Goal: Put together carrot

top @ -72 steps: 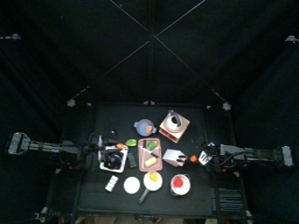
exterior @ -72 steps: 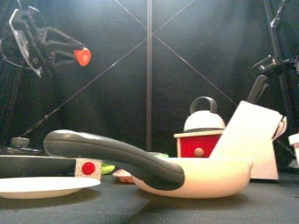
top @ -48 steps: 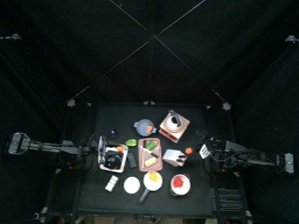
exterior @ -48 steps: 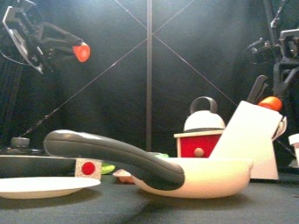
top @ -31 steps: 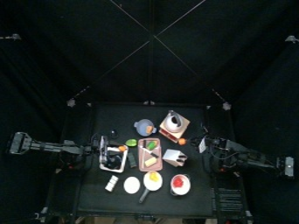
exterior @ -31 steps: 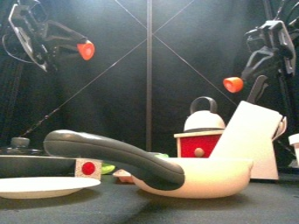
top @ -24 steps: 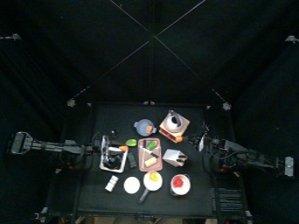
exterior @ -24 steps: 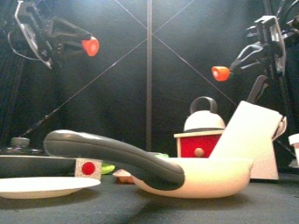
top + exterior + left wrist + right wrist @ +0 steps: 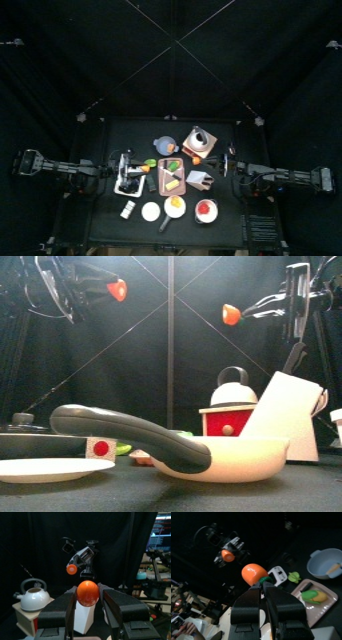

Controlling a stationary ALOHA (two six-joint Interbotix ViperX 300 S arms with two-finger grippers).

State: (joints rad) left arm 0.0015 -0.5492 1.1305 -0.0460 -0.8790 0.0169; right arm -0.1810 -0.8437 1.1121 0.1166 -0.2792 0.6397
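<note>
Carrot, two halves, both aloft above the desk.
Left gripper (image 9: 110, 288) clenched on left half (image 9: 118, 291); right gripper (image 9: 245, 311) clenched on right half (image 9: 231, 315). Halves face each other, apart, axes roughly level; gap lies between the arms, neither nearer.

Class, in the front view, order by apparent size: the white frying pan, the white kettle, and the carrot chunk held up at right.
1. white frying pan, nearest the camera, so enlarged
2. white kettle
3. carrot chunk
</note>
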